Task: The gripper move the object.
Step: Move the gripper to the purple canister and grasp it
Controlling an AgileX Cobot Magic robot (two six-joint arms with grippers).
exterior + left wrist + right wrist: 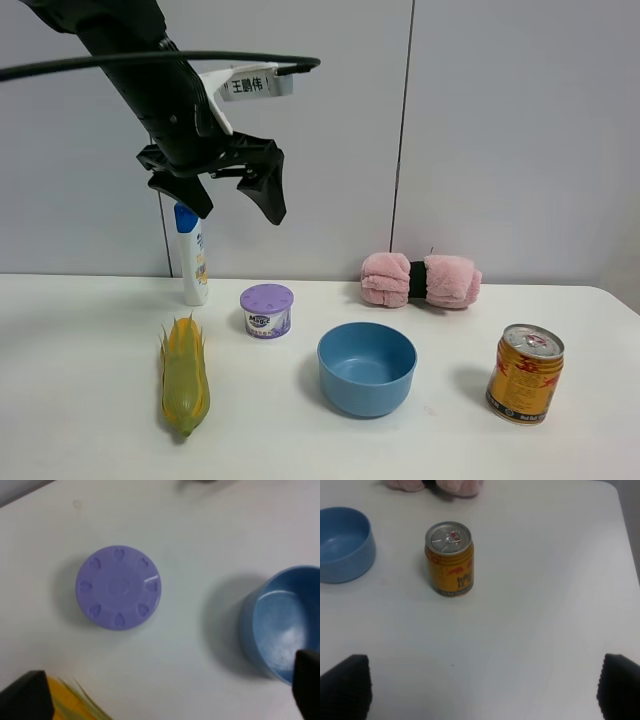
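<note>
The object, a small round tub (266, 311) with a lilac lid and a white-purple label, stands on the white table between the corn and the blue bowl. In the left wrist view its perforated lid (118, 587) shows from straight above. My left gripper (238, 205) hangs high above the tub, open and empty; only its dark fingertips (25, 697) show at the edge of the left wrist view. My right gripper (482, 687) is open and empty above the table near the gold can; it is out of the exterior view.
A blue bowl (366, 367) sits right of the tub. A gold can (525, 373) stands far right, also in the right wrist view (449, 559). A corn cob (185, 375) lies left. A white bottle (192, 255) and a pink towel roll (420, 280) stand by the wall.
</note>
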